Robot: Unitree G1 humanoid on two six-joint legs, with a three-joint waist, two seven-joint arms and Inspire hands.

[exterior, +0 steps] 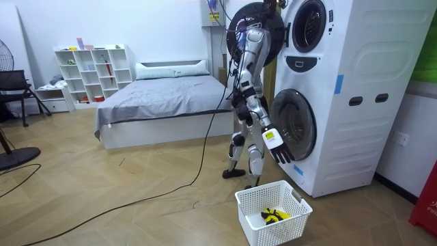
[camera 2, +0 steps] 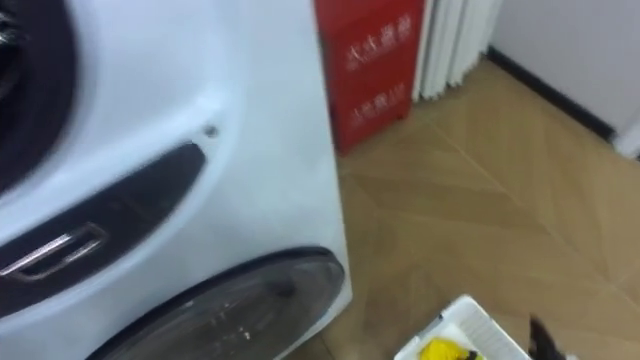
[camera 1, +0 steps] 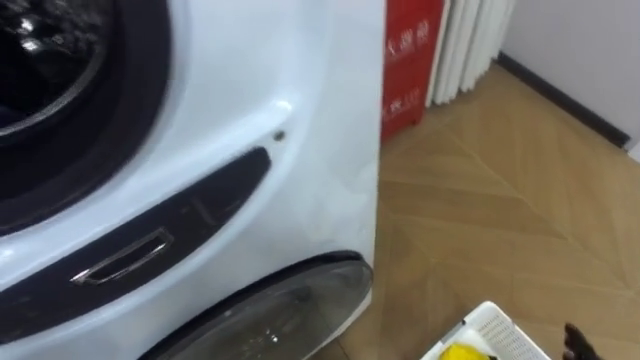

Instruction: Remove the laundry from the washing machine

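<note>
I stand close to a white stacked washing machine (exterior: 341,89). Its upper drum opening (camera 1: 40,70) is at the top left of the left eye view, and its round door (exterior: 239,31) is swung open. My left arm reaches up to that opening, where my left hand (exterior: 268,5) is too dark to read. My right hand (exterior: 280,152) hangs open beside the shut lower door (exterior: 293,126), and its fingertips (camera 1: 578,340) show at the lower right. On the floor, a white basket (exterior: 273,214) holds a yellow and black piece (camera 1: 462,352).
A red cabinet (camera 1: 410,60) and white slats (camera 1: 470,45) stand to the right of the machine. Wood floor (camera 1: 500,200) lies open to my right. Behind me are a bed (exterior: 164,96), a white shelf (exterior: 92,72) and a chair (exterior: 13,89).
</note>
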